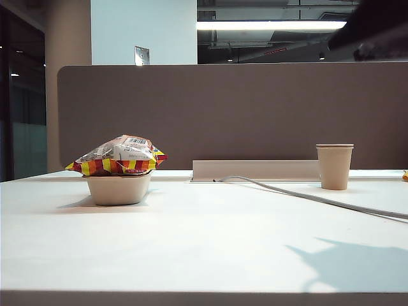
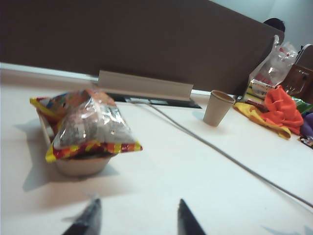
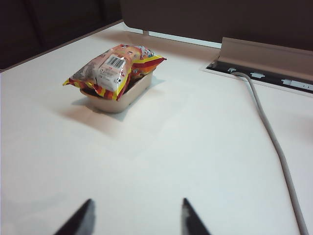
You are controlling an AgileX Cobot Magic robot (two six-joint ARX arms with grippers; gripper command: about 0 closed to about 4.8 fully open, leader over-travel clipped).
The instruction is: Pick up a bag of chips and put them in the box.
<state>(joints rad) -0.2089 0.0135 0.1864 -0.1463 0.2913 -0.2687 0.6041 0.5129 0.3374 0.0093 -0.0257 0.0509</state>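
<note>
Chips first: the bag of chips (image 1: 116, 157) lies on top of the box (image 1: 119, 189), overhanging its rim on both sides, at the left of the white bench (image 1: 204, 242). A paper cup (image 1: 335, 166) stands well apart to the right, with a grey cable (image 1: 306, 194) trailing past it. Both grippers hang above bare bench, short of the box: left gripper (image 2: 135, 218) and right gripper (image 3: 136, 217) each show jaws parted and holding nothing.
</note>
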